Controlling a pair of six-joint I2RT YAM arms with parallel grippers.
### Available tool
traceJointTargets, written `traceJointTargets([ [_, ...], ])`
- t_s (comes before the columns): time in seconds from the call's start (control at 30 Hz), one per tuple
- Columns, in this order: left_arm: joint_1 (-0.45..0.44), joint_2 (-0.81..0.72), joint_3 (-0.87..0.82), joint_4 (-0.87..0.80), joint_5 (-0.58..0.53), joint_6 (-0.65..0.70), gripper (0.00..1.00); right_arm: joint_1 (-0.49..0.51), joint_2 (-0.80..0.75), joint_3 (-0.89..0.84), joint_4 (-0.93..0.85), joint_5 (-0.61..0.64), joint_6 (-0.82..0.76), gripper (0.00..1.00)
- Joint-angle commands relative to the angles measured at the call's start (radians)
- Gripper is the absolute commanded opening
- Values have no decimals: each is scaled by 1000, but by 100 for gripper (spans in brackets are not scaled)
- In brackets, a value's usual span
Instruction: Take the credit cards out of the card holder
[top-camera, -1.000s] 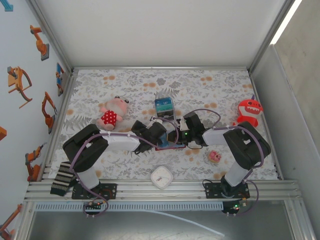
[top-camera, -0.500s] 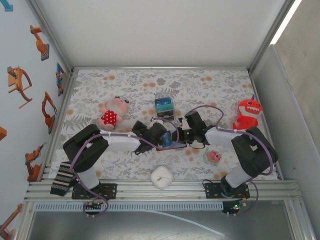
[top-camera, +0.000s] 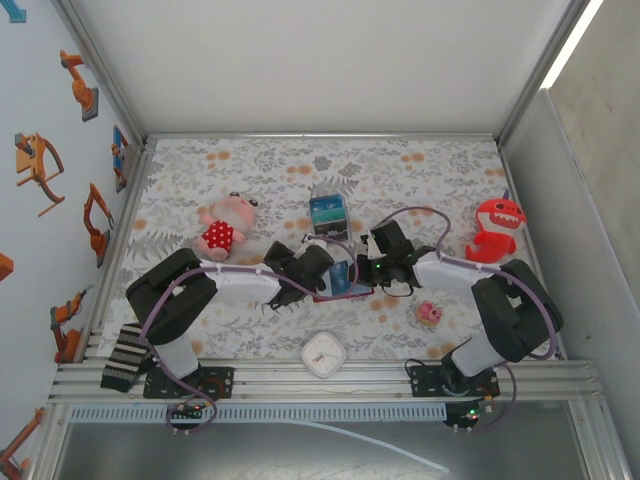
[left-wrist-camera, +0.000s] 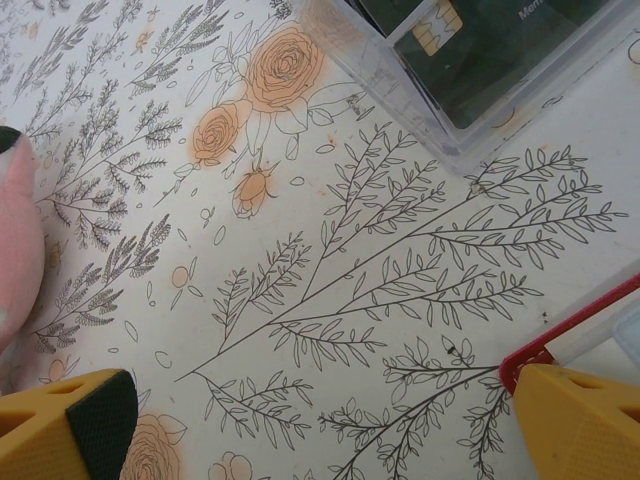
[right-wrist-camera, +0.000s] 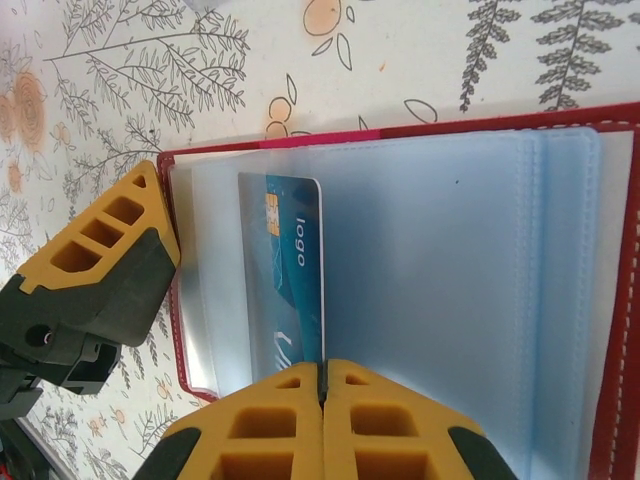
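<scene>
Our right gripper (right-wrist-camera: 322, 378) is pressed together on the lower edge of a teal card (right-wrist-camera: 290, 265). The card sits mostly inside the open card holder (right-wrist-camera: 470, 280) on the worktop (right-wrist-camera: 120, 90). Our left gripper (left-wrist-camera: 320, 425), spread wide, rests one finger against the holder's red edge. We judge that no card is out yet.

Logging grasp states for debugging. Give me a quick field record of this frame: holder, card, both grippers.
card holder: open flat on floral cloth, pockets up
credit card: teal, one visible, in a clear pocket
right gripper: shut, pinching the card's end
left gripper: open, one finger at the holder's red edge
clear box: beyond the holder, cards inside
</scene>
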Motion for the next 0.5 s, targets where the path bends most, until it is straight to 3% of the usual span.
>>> traceJointTargets([
  [0.0,-17,-51,20,9,1,39,97,-2,-25,20,-48,30,-16,0],
  [0.2,-56,-90,49,54,36,97,97,-2,-24,25,-41,21,-12,0],
  [0.47,-66,-12,77,88,78,89,97,-2,-16,28,-32,14,-9,0],
])
